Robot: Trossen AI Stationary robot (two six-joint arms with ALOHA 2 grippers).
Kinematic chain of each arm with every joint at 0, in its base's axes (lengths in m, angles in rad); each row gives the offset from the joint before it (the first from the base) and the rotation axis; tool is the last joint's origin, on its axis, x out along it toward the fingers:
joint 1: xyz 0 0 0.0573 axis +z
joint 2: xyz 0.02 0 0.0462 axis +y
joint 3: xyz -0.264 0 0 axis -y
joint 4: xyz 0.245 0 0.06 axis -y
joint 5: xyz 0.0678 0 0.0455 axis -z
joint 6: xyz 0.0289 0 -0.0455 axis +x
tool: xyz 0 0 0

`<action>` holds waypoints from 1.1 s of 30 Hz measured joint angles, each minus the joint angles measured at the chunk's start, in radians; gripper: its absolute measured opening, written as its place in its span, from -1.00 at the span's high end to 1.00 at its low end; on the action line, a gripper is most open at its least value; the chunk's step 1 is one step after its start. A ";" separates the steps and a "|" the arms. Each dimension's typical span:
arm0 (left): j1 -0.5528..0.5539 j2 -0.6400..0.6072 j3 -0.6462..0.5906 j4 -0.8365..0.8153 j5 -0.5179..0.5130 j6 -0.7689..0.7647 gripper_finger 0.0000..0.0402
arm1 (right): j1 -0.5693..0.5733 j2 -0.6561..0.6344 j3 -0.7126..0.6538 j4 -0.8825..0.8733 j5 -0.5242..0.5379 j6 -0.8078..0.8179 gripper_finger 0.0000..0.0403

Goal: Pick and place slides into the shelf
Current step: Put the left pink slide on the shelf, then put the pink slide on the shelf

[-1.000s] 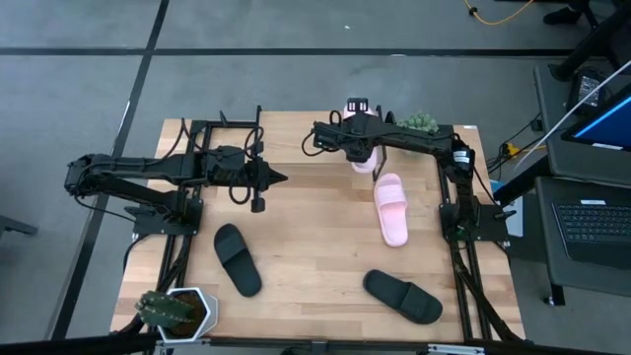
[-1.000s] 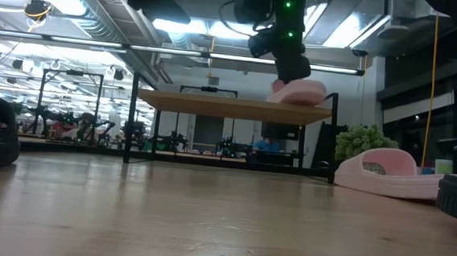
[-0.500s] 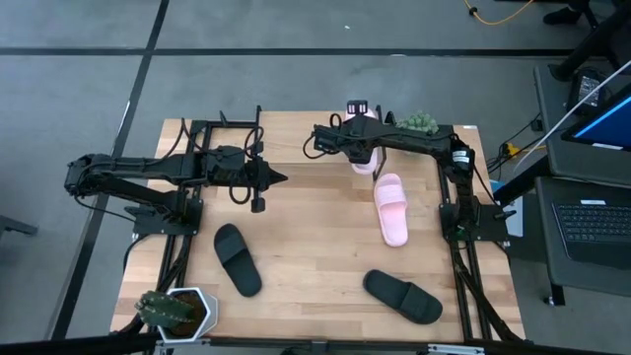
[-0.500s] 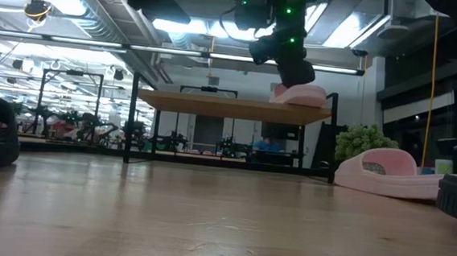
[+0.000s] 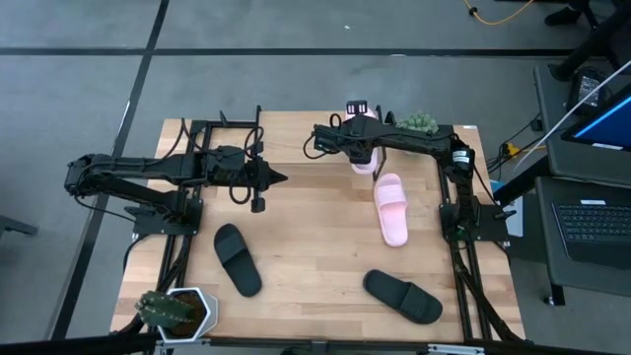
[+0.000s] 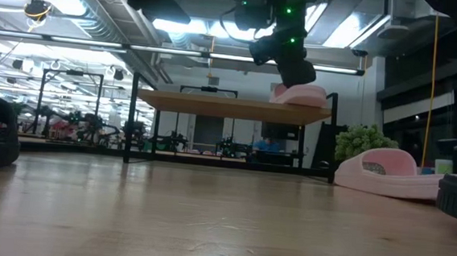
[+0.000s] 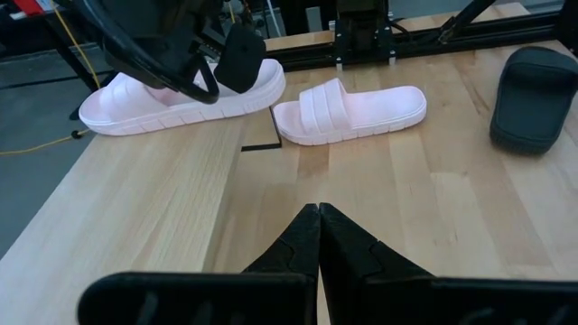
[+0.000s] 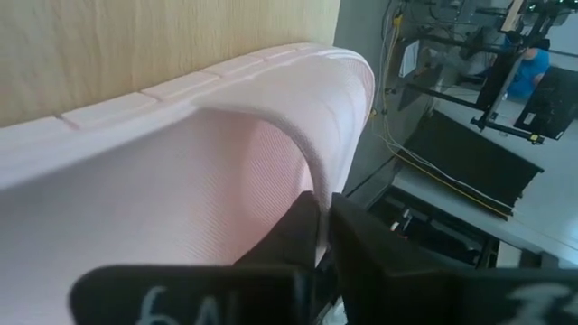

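Observation:
One pale pink slide (image 6: 299, 95) lies on the shelf (image 6: 214, 105), on its light wood top board near the right end. My right gripper (image 8: 323, 203) is above it and shut on its strap. The second pink slide (image 5: 391, 207) rests sole down on the table just nearer. Two black slides (image 5: 238, 258) (image 5: 402, 296) lie toward the near edge. My left gripper (image 7: 318, 212) hangs shut and empty over the table's left middle. My right gripper pinches the edge of the pink slide's strap (image 8: 312, 176) between its two fingers, one finger in the foot opening under the strap and one outside it. The fingers slant down from above (image 6: 291, 68). The slide's sole (image 6: 303, 102) lies on the shelf's top board.
A potted plant (image 5: 177, 308) stands at the near left corner and another plant (image 5: 419, 122) at the far right. Black arm frames run along both table sides. Bare wood lies between the slides in the table's middle.
The pink slide in my right gripper has sunk a little and now lies flat on the shelf's top board. The gripper has shifted slightly with it.

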 joint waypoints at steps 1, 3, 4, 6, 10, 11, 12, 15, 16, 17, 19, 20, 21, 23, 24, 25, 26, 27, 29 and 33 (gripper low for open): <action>0.000 0.000 0.000 0.000 0.000 0.000 1.00 | 0.000 0.000 0.000 0.000 -0.002 0.000 0.78; 0.000 0.000 0.000 0.000 0.000 0.000 1.00 | 0.000 0.000 0.000 -0.001 -0.003 0.000 0.71; 0.000 0.000 0.000 0.000 0.000 0.000 1.00 | 0.000 0.000 0.000 0.000 -0.003 0.000 0.67; 0.000 0.000 0.000 0.000 0.000 0.000 1.00 | 0.000 0.000 0.000 0.000 -0.004 0.003 0.58; 0.000 0.000 0.000 0.000 0.000 0.000 1.00 | 0.000 0.000 0.000 -0.001 -0.005 0.025 0.42; 0.000 0.000 0.000 0.000 0.000 0.000 1.00 | 0.000 0.000 0.000 0.000 -0.005 0.025 0.38; 0.000 0.000 0.000 0.000 0.000 0.000 1.00 | 0.000 0.000 0.000 -0.001 -0.005 0.025 0.34; 0.000 0.000 0.000 0.000 0.000 0.000 1.00 | 0.003 0.000 0.000 0.000 -0.005 0.024 0.26; 0.000 0.000 0.000 0.000 0.000 0.000 1.00 | 0.005 0.000 0.000 0.000 -0.005 0.024 0.24; 0.000 0.000 0.000 0.000 0.000 0.000 1.00 | 0.007 0.000 0.000 0.000 -0.005 0.024 0.23; 0.000 0.000 0.000 0.000 0.000 0.000 1.00 | 0.008 -0.002 0.000 0.000 -0.005 0.024 0.21; 0.000 0.000 0.000 0.000 0.000 0.000 1.00 | 0.008 -0.002 0.003 -0.001 -0.005 0.024 0.20; 0.000 0.000 0.000 0.000 0.000 0.000 1.00 | 0.009 -0.002 0.009 -0.002 -0.005 0.025 0.20; 0.000 0.000 0.000 0.000 0.000 -0.001 1.00 | 0.009 -0.002 0.029 -0.010 -0.005 0.028 0.19; 0.000 0.000 0.000 0.000 0.000 -0.001 1.00 | 0.011 -0.003 0.041 -0.012 -0.005 0.028 0.19; 0.000 0.000 0.000 0.000 0.000 -0.001 1.00 | 0.015 -0.004 0.051 -0.012 -0.004 0.028 0.19; 0.000 0.000 0.000 0.000 0.000 -0.001 1.00 | 0.018 -0.005 0.062 -0.012 -0.004 0.028 0.19; 0.000 0.000 0.000 0.000 0.000 -0.001 1.00 | 0.022 -0.005 0.072 -0.014 -0.004 0.028 0.19; 0.000 0.000 0.000 0.000 0.000 -0.001 1.00 | 0.034 -0.005 0.095 -0.035 -0.005 0.028 0.19; 0.000 0.000 0.000 0.000 0.000 -0.001 1.00 | 0.062 -0.005 0.148 -0.083 -0.041 0.058 0.19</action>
